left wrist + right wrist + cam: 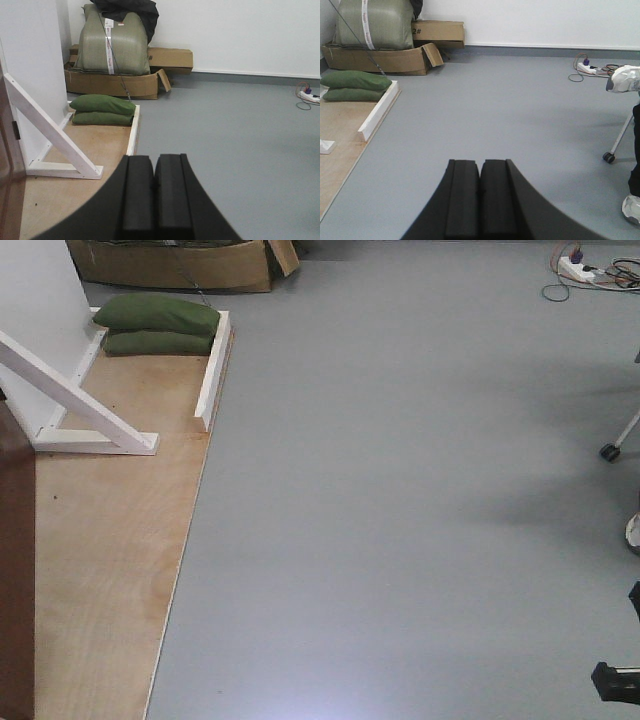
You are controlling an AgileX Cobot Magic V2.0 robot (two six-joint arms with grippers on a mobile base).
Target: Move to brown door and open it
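The brown door [14,570] shows only as a narrow strip at the far left edge of the front view, dark reddish-brown and smooth, standing upright over the pale plywood floor panel [100,570]. In the left wrist view the brown door [7,170] again sits at the left edge, with a slight sheen on its face and a small dark fitting [16,130] on its edge; what that fitting is cannot be told. Just beside the door, a white diagonal brace [70,395] runs down to a white base beam on the plywood, against a white upright panel [35,310]. Two green sandbags [158,322] lie stacked at the far end of the plywood, between the white beams. Beyond them stands an open cardboard box [117,84] holding a large olive sack [112,45]. The grey floor [400,500] lies to the right of the plywood. The left gripper [153,197] is clenched, its black pads pressed flat against each other. The right gripper [480,200] is clenched likewise, over grey floor, well apart from the door. A power strip [585,67] lies near the far wall.
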